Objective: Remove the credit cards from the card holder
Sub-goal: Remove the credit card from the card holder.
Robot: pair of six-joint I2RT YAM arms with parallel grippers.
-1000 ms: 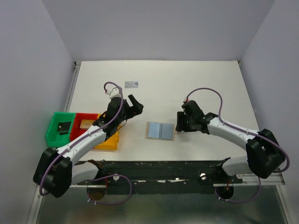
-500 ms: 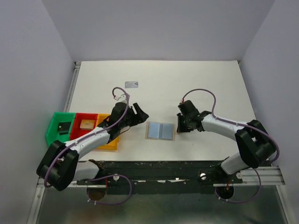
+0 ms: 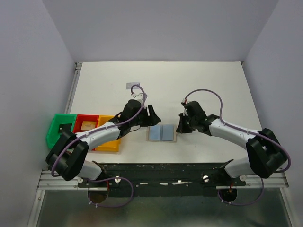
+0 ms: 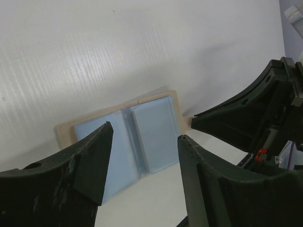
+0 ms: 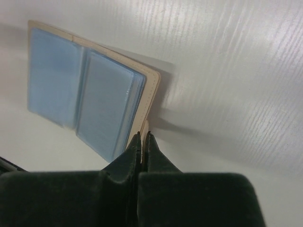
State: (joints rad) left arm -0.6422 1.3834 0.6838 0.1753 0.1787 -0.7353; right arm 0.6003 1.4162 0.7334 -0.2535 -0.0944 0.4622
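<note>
The card holder [image 3: 162, 133] lies open on the white table, two light-blue panels up inside a tan border. My right gripper [image 3: 181, 126] is shut on the tan right edge of the holder [image 5: 99, 94], the fingertips [image 5: 137, 142] pinching the border. Just left of the holder, my left gripper [image 3: 152, 116] is open; in its wrist view the holder [image 4: 151, 127] shows between its fingers [image 4: 102, 156]. A silvery credit card [image 3: 130, 85] lies far back, partly behind a cable. A black card [image 3: 63, 128] rests in the green bin and an orange-gold one [image 3: 86, 126] in the red bin.
Green [image 3: 53, 137], red [image 3: 79, 118] and yellow [image 3: 106, 145] bins stand in a row at the left. My two arms reach in from either side of the holder. A black rail [image 3: 161, 170] runs along the near edge of the table.
My left arm has swung right from the bins to the holder's left side, its jaws a little narrower. My right gripper has closed onto the holder's right edge.
</note>
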